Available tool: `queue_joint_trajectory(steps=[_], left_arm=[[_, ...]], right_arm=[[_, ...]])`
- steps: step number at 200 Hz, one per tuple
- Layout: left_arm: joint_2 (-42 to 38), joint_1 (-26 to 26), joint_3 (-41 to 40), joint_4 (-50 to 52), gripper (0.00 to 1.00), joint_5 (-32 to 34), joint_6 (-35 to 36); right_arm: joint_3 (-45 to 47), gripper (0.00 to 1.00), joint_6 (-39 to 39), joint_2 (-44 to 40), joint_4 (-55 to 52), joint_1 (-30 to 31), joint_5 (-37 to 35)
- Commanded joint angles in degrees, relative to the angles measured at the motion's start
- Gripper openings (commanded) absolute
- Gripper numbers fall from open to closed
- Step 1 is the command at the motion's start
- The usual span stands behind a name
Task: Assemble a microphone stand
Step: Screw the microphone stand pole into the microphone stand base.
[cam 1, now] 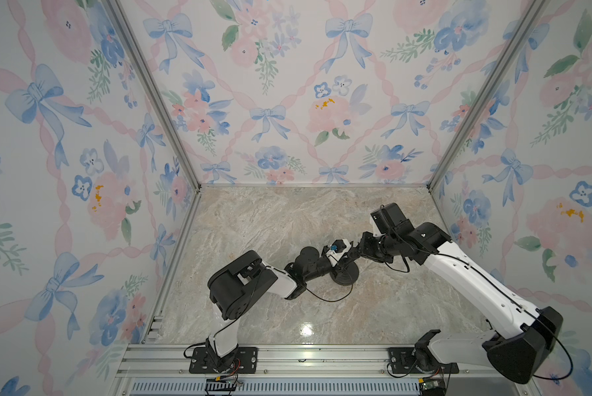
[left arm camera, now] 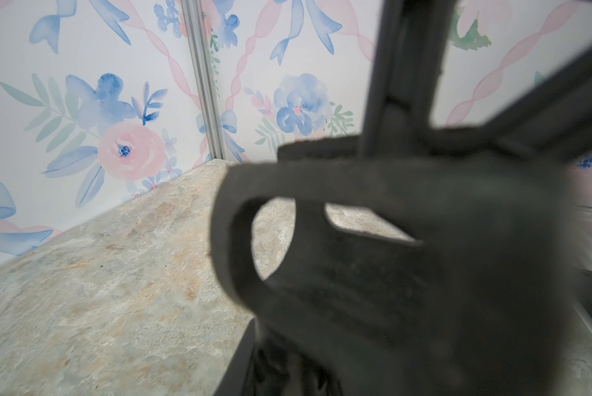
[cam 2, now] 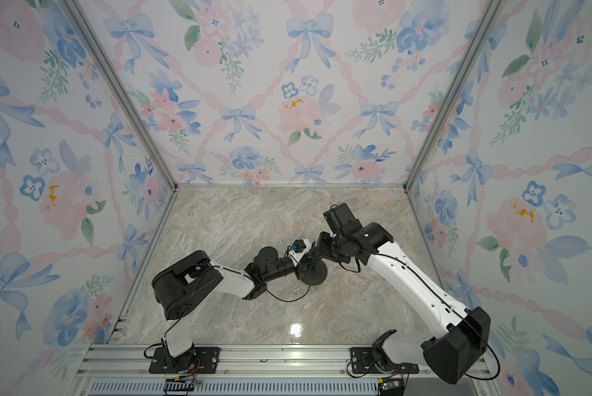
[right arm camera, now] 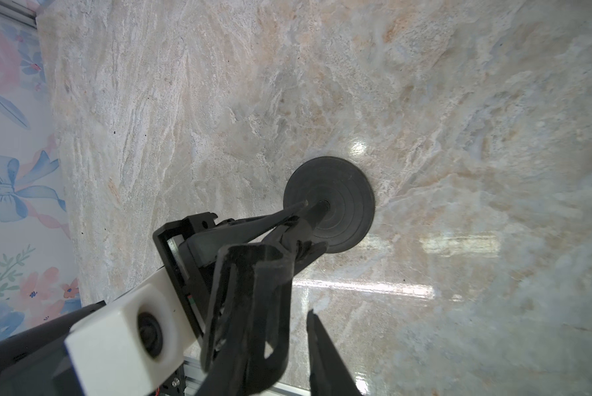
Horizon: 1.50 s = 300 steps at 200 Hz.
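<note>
— Where was the matte-black microphone stand?
— Near the middle of the tabletop, between the two arms. Its round flat disc base lay flat on the stone, ringed with concentric grooves. The thin black rod met the hole at the disc's centre. Whether it was fully seated, I couldn't tell.
— And the claws?
— The left gripper was pinched tight on the rod, well above the disc. The right gripper sat further up by the rod with its jaws parted a little. In its wrist view its fingers stood apart with bare stone showing between them and nothing held.
— What was the surface like?
— A glossy marble-patterned tabletop, veined beige and grey, with white glare from lights near the front edge.
— And the room?
— Three wallpapered walls stood around it, with blue bows, pink roses, green sprigs and pink ribbons crossing in a lattice. Aluminium posts ran up the back corners. An aluminium rail along the front carried both arm bases on black plates
</note>
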<state>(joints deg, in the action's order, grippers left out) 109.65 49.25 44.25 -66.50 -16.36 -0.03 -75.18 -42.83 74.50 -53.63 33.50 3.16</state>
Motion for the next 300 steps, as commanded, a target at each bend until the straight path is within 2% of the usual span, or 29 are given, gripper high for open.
queue_joint_trajectory(steps=[1,12,31,37,49,57,70,78,91,109,131,152,199,226,251,280,300], left_arm=[[-0.4,-0.7,-0.5,-2.0,0.01,0.9,1.6],[-0.4,-1.0,-0.6,-2.2,0.02,0.6,1.2],[-0.3,-1.3,-0.7,-2.3,0.02,-0.1,0.8],[-0.3,-1.4,-0.7,-2.5,0.01,-0.4,0.7],[-0.2,-1.4,-0.7,-2.5,0.02,-0.9,0.6],[-0.1,-1.5,-0.8,-2.6,0.02,-1.4,0.6],[0.2,-1.7,-1.0,-2.8,0.02,-2.4,0.4],[0.2,-1.8,-1.1,-2.8,0.02,-2.9,0.3],[0.2,-1.9,-1.5,-2.9,0.02,-3.5,0.3],[0.3,-2.1,-1.7,-3.0,0.03,-4.0,0.4],[0.7,-2.4,-1.8,-3.0,0.03,-4.4,0.2],[1.1,-2.6,-1.6,-3.1,0.04,-4.9,-0.1],[2.1,-3.5,-0.9,-3.0,0.04,-6.3,-0.5],[2.5,-3.6,-0.6,-3.1,0.04,-6.5,-0.9],[2.8,-3.9,-0.1,-3.0,0.05,-6.8,-1.1],[2.7,-4.2,-0.1,-3.0,0.06,-6.8,-1.3],[2.7,-4.3,-0.1,-3.0,0.06,-6.8,-1.3]], right_arm=[[-3.9,0.33,8.7,-4.8,-3.9,-2.0,-1.5],[-4.7,0.34,14.1,-6.0,-3.1,-3.5,0.1],[-3.6,0.39,33.1,-7.7,1.2,-4.9,4.8],[-2.5,0.39,40.3,-8.2,3.1,-5.4,8.8],[0.0,0.40,61.5,-9.3,4.8,-5.6,17.5],[1.6,0.44,74.9,-10.0,4.4,-5.5,20.9],[2.5,0.44,87.4,-9.7,5.4,-5.9,22.0],[1.0,0.46,95.3,-8.1,2.7,-7.1,25.6],[-2.6,0.52,113.1,-4.5,-7.4,-7.9,30.5],[-5.6,0.54,122.1,0.4,-13.8,-8.6,28.9],[-8.4,0.55,128.8,4.5,-18.4,-9.5,27.9],[-8.8,0.57,131.4,5.9,-16.9,-9.6,26.6],[-9.9,0.59,134.3,9.4,-12.0,-9.0,23.0],[-16.3,0.58,135.3,15.1,-18.9,-6.5,19.1],[-17.2,0.52,135.6,17.4,-18.9,-5.9,17.4],[-17.6,0.35,135.0,18.0,-19.6,-6.1,15.8],[-17.0,0.34,134.6,17.1,-19.1,-6.1,16.0]])
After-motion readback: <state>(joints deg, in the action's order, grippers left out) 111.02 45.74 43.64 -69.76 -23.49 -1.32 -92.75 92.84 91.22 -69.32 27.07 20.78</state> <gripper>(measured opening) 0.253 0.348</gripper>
